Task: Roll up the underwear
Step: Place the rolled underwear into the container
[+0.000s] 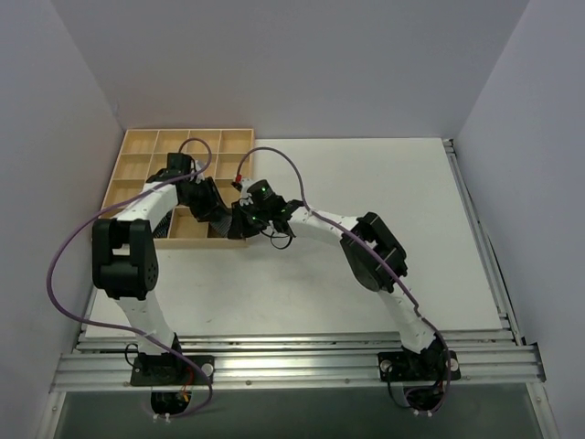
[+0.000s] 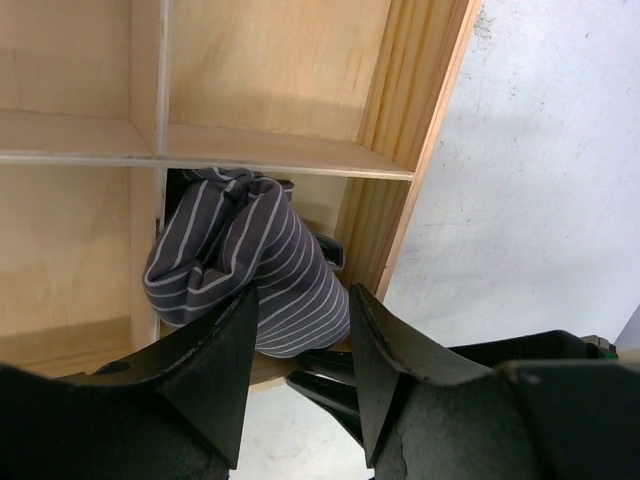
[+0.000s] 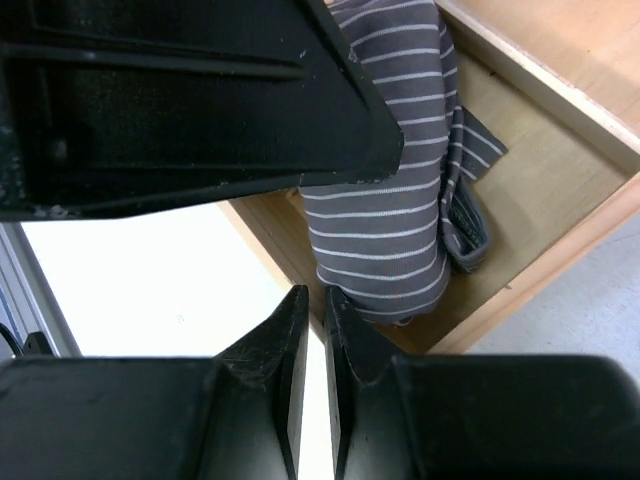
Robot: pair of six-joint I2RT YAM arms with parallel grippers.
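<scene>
Underwear [image 2: 250, 270] sits bundled in a compartment of the wooden tray [image 2: 410, 130], a grey cloth with thin white stripes, folded over itself into a loose, fat roll. From the top camera the compartment looks like the one at the tray's near right corner, though both arms cover it there. One loose end with its dark band trails out beside the bundle in the right wrist view, so the roll is not fully tight.

Left gripper [image 2: 305, 300] has its 2 fingers spread apart, the bundle lying just past the tips and not pinched between them. Right gripper [image 3: 314, 295] has its fingers drawn almost together with only a thin slit and nothing between them; it hangs over the tray's outer rim, just beside the roll.

Rolling looks essentially done and the garment already stowed. What appears left is small: tucking that stray end if neatness matters, then lifting both arms clear of the tray and back over the white table [image 1: 384, 183]
</scene>
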